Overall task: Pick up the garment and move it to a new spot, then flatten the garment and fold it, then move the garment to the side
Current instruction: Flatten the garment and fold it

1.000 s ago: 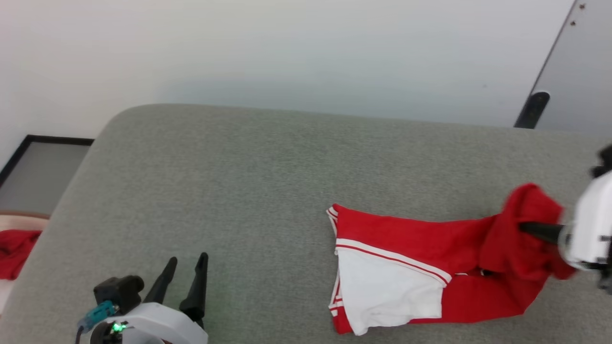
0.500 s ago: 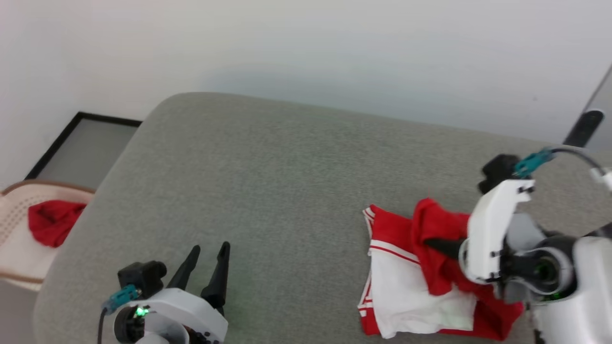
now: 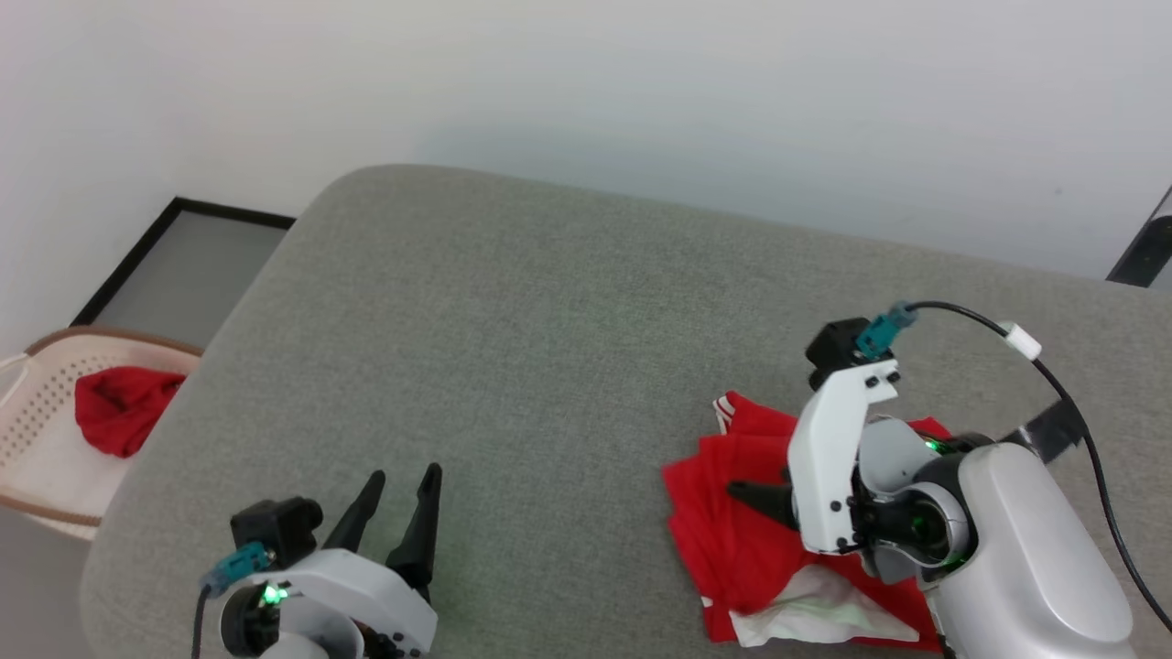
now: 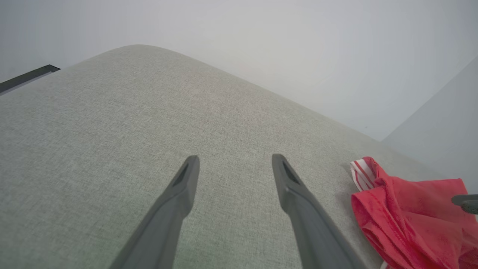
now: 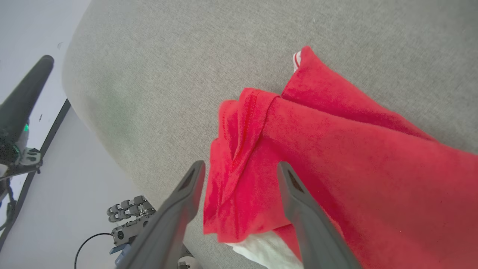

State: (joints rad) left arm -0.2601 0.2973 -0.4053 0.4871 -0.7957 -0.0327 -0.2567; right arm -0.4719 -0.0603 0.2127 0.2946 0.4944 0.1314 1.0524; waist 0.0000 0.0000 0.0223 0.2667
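- Just over the cloth, the right gripper (image 5: pixel 239 166) holds its two dark fingers spread apart, clasping nothing.
- Beneath them lies the folded red jersey T-shirt with white sleeves (image 5: pixel 336 149), bunched on the right side of the grey fabric-covered table (image 3: pixel 549 320).
- Well apart to the left, the left gripper (image 4: pixel 233 158) hangs open and empty above bare fabric.
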